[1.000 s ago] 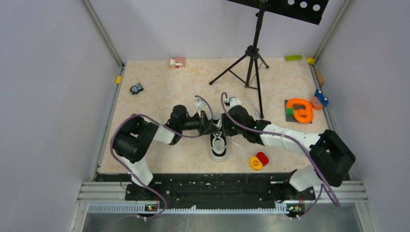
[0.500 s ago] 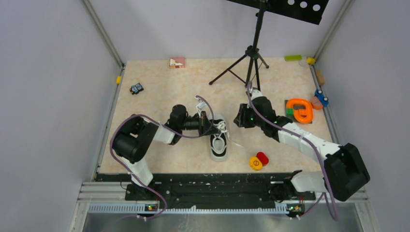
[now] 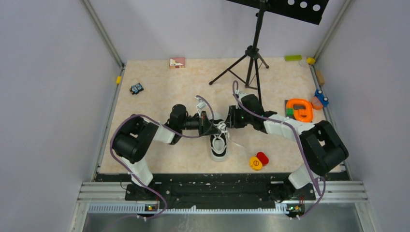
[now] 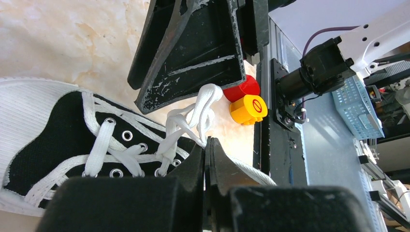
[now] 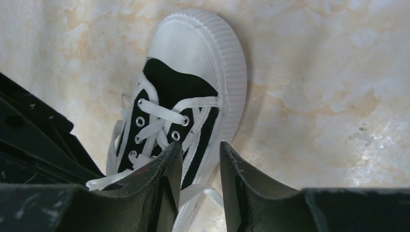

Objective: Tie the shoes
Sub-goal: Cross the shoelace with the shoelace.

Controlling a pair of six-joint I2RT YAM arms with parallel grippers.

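Item: sneaker (image 3: 218,147), black with white sole, lying mid-bench (image 3: 159,96). Long axis runs up-down in the overhead frame, toe to the upper edge, heel to the lower. White laces (image 4: 193,113) are bunched above the eyelets.

Left pincer (image 4: 207,145), at the sneaker's left side, is closed on the laces.

Right pincer (image 5: 200,150), at its right side, has its jaws parted.

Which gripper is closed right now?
The left gripper, pinched shut on the shoelace; the right gripper stands partly open.
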